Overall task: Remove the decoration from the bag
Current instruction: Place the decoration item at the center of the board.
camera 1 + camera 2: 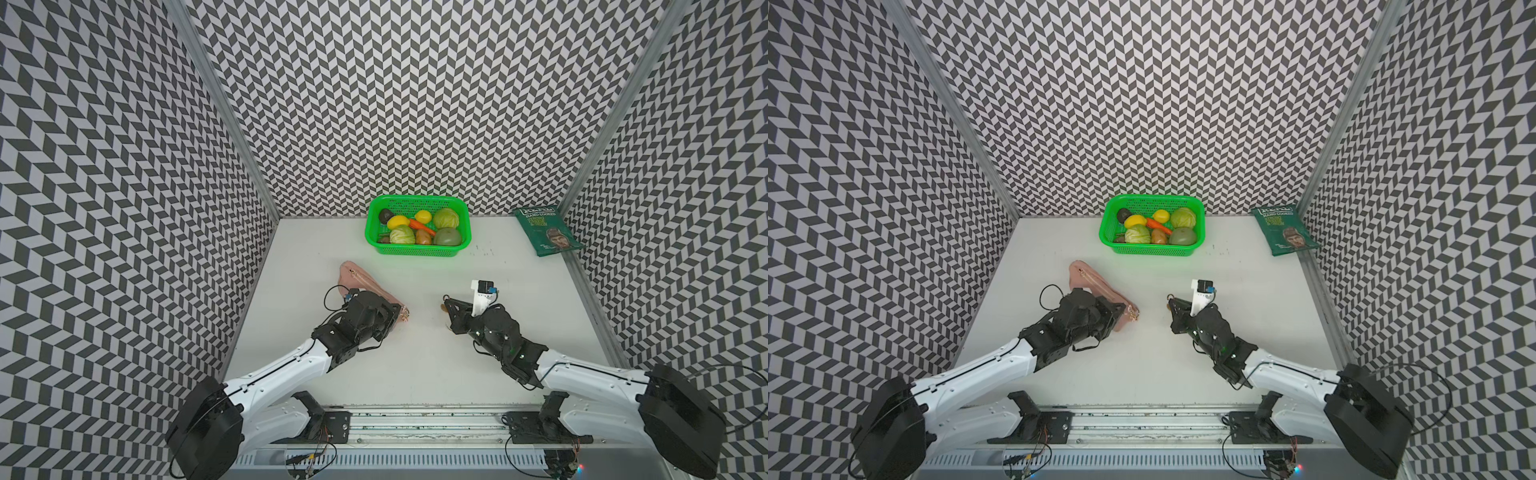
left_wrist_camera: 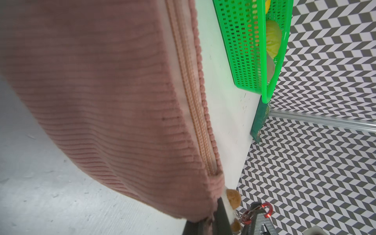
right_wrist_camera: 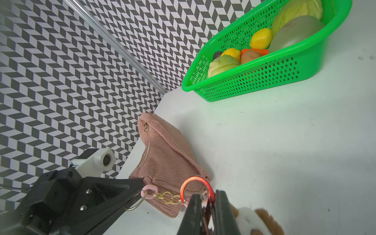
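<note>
jaws of the right gripper are pressing together on the rose-gold clasp, pinching its stem so the open hook is sticking out ahead of them; that is probably letting the arm steer the hook rather than tug the soft toy. the decoration is riding in this grip, its plush body bulging just beside the jaws: white and fluffy with brown patches, far smaller than the pouch. in a top view the right gripper is sitting apart from the bag, with bare table showing between them, so the charm is looking unhooked already. the left gripper is clamping shut on the bag's near corner, where a gold chain is trailing out, probably anchoring the pouch against the pull. the bag is lying on the table, ribbed dusty pink, with the green basket standing well apart behind it.
</note>
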`<state>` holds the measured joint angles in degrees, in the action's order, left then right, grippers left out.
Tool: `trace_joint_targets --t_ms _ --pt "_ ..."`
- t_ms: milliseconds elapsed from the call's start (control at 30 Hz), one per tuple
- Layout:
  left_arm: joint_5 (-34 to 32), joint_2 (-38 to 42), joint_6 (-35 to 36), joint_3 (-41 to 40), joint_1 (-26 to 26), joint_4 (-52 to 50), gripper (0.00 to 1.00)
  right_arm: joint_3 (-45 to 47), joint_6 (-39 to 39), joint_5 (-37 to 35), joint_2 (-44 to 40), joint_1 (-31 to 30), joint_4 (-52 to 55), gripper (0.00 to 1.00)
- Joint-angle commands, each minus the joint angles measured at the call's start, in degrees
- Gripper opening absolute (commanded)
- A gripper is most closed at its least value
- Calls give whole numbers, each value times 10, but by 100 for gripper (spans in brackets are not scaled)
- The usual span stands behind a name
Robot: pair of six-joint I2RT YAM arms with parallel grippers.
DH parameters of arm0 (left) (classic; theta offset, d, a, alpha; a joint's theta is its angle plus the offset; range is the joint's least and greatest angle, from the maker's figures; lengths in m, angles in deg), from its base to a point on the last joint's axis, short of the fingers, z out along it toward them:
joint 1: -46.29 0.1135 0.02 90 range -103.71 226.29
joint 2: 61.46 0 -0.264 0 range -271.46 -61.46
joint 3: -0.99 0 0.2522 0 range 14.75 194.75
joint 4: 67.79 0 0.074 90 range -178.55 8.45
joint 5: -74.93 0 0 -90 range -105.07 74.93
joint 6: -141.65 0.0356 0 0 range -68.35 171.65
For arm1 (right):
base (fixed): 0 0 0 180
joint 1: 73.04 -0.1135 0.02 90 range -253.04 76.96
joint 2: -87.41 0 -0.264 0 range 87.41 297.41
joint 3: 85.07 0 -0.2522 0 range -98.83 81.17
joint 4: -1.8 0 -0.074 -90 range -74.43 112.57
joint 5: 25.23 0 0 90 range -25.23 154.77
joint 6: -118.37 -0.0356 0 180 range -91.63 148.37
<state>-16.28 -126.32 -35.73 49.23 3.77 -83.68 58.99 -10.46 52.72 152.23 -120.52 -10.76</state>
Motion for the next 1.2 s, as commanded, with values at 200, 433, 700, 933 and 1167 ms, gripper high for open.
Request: trace_joint_targets --t_ms 200,433,700,933,1167 --pt "14 -101 28 92 -15 77 2 -8 -15 11 35 9 23 14" --pt "9 -113 58 106 -17 77 26 -40 -19 50 111 53 2 15" --pt "11 -91 102 117 -16 75 77 -72 -9 66 153 93 -9 36" --pt "21 -85 156 166 -17 50 100 -115 12 71 154 108 27 60" --pt "0 -51 186 188 -17 29 100 -101 10 67 119 120 39 62"
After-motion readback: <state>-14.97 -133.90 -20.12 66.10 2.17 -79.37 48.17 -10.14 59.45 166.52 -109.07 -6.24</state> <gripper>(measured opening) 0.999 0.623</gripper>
